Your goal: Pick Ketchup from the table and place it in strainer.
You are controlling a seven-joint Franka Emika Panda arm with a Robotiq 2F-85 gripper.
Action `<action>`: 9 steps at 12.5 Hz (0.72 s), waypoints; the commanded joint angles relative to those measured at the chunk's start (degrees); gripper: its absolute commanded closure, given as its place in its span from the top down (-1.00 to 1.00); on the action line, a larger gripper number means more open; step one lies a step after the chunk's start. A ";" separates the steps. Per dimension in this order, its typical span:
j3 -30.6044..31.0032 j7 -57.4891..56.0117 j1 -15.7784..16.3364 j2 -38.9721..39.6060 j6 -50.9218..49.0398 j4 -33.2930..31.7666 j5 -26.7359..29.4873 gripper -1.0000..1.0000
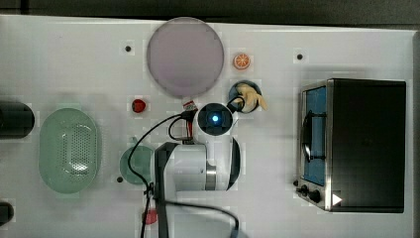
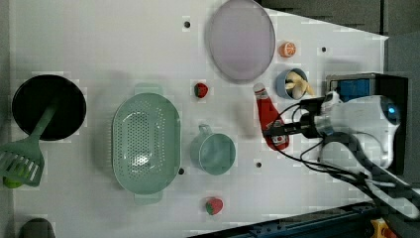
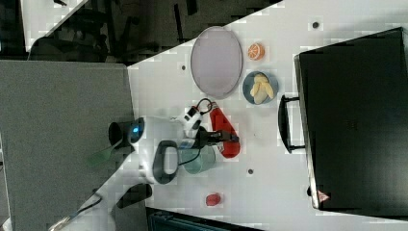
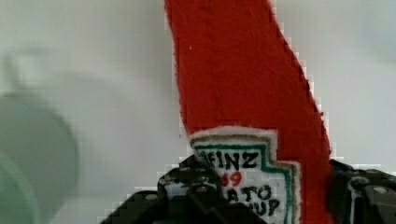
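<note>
The ketchup is a slim red soft bottle held just above the white table, its white cap toward the purple plate. Its white label faces the wrist camera. In the top view the arm covers it except the cap end. My gripper is over the bottle's label end, with a black finger on each side pressing its body, also seen in the right view. The strainer, a pale mint-green oval basin, stands empty at the left view's left, beyond the teal cup.
A teal cup sits between the ketchup and the strainer. A purple plate, a blue bowl of banana pieces and an orange slice lie near the bottle's cap. Strawberries, a black pan and a toaster oven stand around.
</note>
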 commanded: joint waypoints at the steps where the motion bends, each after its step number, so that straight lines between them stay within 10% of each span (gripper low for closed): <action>1: 1.02 -0.55 0.03 -10.22 -10.56 6.32 -0.15 0.24; 9: 11.06 13.39 1.93 -16.24 -29.41 17.27 1.30 0.24</action>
